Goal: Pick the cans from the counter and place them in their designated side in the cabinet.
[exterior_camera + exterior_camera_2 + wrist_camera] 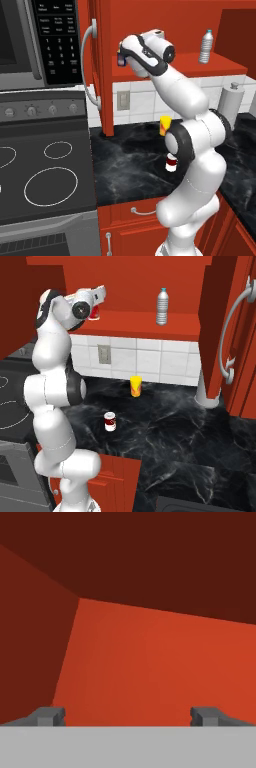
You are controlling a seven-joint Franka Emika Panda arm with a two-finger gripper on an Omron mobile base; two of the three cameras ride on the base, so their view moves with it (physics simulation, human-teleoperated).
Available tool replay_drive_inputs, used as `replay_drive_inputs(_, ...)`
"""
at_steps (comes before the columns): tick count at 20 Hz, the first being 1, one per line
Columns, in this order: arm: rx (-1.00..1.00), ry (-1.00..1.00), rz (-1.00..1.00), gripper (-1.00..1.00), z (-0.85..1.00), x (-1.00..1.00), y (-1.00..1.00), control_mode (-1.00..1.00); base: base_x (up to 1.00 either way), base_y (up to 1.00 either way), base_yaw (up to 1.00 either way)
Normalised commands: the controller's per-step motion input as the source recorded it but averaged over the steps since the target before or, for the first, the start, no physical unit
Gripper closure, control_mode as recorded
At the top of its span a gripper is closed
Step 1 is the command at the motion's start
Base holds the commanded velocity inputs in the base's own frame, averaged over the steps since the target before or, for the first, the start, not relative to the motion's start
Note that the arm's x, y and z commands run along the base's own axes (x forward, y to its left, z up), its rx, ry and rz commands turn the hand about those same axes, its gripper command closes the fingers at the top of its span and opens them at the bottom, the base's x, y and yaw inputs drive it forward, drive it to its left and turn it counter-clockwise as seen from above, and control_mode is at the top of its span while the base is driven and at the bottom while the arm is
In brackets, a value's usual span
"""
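Nearest the base, the red lower drawers [131, 212] sit under the front edge of the surface [170, 426], a black marble-patterned worktop with white veining; the grey stovetop [45, 175] adjoins it on the robot's left. On the surface, near its front edge, stands the maroon can [110, 421], upright, with a white lower band; in the left base view it is partly hidden behind the arm's elbow [171, 164]. Farther back, close to the tiled wall, stands the yellow-orange cup [135, 386], upright and well apart from the maroon can. A white paper-towel roll [231, 100] stands at the surface's right rear.

Above the tiles runs the red shelf [145, 323] of the cabinet [130, 281], whose door carries a curved silver handle [90, 65]. The arm reaches up to the left end of this shelf. The red can [93, 313] stands on the shelf there, just beside the hand; whether the fingers touch it cannot be told, as the wrist hides part of it. In the hand view the gripper [128, 716] shows its jaws spread wide with nothing between the fingertips [50, 716], facing the cabinet's inner walls. A clear plastic bottle [162, 306] stands upright farther right on the same shelf, well apart from the red can.
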Motion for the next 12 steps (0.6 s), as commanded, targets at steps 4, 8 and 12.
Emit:
replay_drive_inputs(4, -0.01, -0.09, 0.04, -1.0, 0.01, -0.33, -0.05, -1.0, 0.0, 0.0, 0.0)
replay_drive_inputs(8, 0.0, 0.0, 0.03, -1.0, 0.0, -0.44, -0.12, -1.0, 0.0, 0.0, 0.0)
replay_drive_inputs(12, 0.0, 0.0, 0.04, -1.0, 0.0, -0.52, -0.2, -1.0, 0.0, 0.0, 0.0)
